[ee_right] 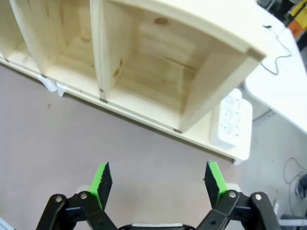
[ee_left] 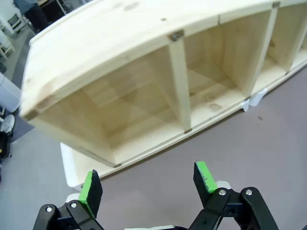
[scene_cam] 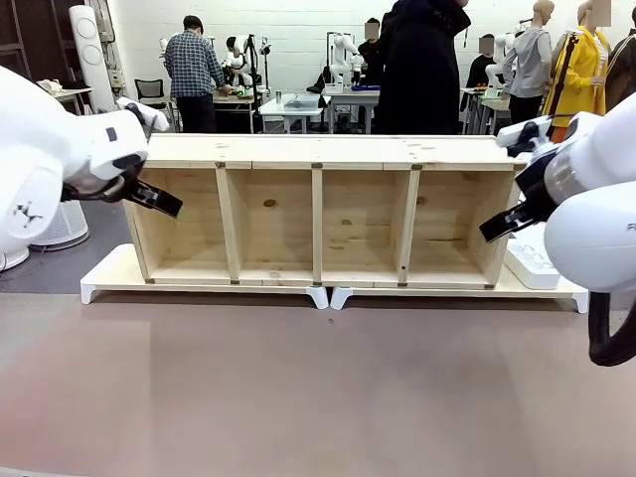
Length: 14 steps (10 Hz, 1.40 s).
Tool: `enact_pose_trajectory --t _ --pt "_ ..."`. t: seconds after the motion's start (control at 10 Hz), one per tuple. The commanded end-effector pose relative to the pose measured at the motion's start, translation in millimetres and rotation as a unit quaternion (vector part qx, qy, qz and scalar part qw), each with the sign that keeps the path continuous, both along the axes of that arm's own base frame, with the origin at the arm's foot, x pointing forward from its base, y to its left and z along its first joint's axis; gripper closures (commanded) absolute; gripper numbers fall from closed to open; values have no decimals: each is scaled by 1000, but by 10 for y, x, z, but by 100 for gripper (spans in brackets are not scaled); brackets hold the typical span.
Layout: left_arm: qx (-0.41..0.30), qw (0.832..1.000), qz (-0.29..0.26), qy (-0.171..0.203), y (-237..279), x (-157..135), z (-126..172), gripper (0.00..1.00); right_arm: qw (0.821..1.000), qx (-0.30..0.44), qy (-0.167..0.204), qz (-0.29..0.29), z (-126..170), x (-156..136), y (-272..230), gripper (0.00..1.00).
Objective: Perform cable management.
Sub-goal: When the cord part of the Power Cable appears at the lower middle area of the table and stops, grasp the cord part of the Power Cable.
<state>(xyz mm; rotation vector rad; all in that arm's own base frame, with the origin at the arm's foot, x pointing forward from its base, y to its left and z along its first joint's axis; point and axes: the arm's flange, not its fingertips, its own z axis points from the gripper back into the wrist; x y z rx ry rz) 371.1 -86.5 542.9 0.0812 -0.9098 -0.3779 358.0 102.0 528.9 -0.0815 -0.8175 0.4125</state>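
both claws are released and empty: left gripper (ee_left: 147, 181) hangs with jaws wide before the left end of the wooden shelf unit (scene_cam: 318, 149), and right gripper (ee_right: 158, 178) does likewise at the right end, near the white power strip (ee_right: 231, 122). where the cable lies i cannot tell; a thin dark cord (ee_right: 278, 40) on the white surface past the shelf's right end may or may not be it. the step in hand looks like finding it. keep the jaws wide, come in low over the brown table (scene_cam: 318, 397), and pinch across the cord, clear of the shelf edges.
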Motion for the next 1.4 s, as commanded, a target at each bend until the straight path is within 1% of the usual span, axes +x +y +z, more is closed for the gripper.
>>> enact_pose_trajectory --t 0.0,0.1,0.3,0.5,0.8,0.9,1.0,1.3 --pt "-18 999 32 -11 479 -1388 -933 0 999 -2 -21 -31 -738 -1307 -326 0" --pt "-17 999 43 -17 571 -1508 -916 0 999 2 -31 -42 -720 -1445 -360 0" --pt "-22 997 63 -41 663 -1743 -891 0 997 7 -44 -57 -707 -1638 -413 0" --pt "-31 995 72 -60 727 -1970 -975 0 996 15 -49 -67 -748 -1752 -476 0" --pt "-28 994 77 -68 718 -2043 -1022 0 997 22 -42 -64 -785 -1743 -492 0" --pt "-31 995 70 -69 743 -2031 -1038 0 997 23 -44 -63 -791 -1744 -478 0" --pt "-27 996 63 -60 570 -807 904 0 997 14 -38 -61 831 -976 -146 0" --pt "-27 996 63 -60 570 -807 904 0 997 14 -38 -61 831 -976 -146 0"
